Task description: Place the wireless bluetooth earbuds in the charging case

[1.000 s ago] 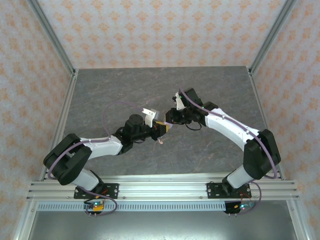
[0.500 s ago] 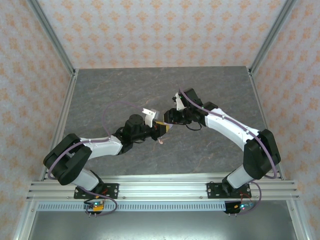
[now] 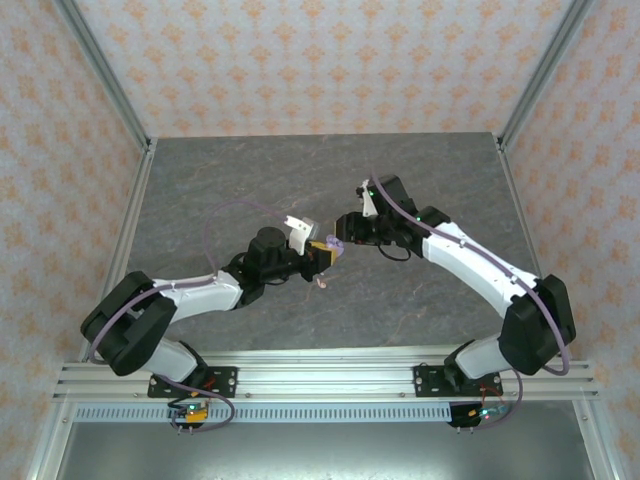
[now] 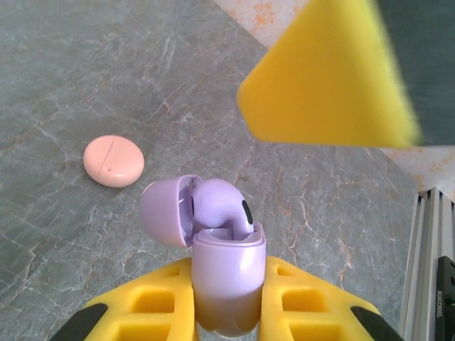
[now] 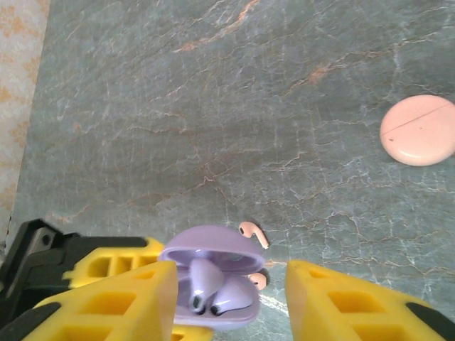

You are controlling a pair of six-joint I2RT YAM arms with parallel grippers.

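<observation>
the left gripper [image 4: 227,316] is clamped on the base of the lilac charging case [image 4: 227,273] and holds it up above the grey stone-patterned table [image 5: 213,85], with the case's lid [image 4: 165,211] hinged open. a lilac earbud [image 4: 219,204] sits in the case, its rounded head standing up over the rim. in the right wrist view a second lilac shape lies beside it in the tray and looks like the other bud of the pair, though i cannot tell whether either one is pushed fully home.

the right gripper [image 5: 231,273] hangs right over the case with its yellow fingers spread wide on either side of it. nothing is gripped between them.

the two pink earbuds [image 5: 254,234] lie loose on the table under the raised case, close together. the pink charging case [image 5: 419,131] rests flat on the table, well apart from them, with its lid shut.

by my reading the task is about half done. the lilac side is at or near its end: the buds may need a last press, and the lid is not yet closed. the pink side looks untouched, so what is left is to open the pink case, pick up each pink bud in turn and seat both in it
</observation>
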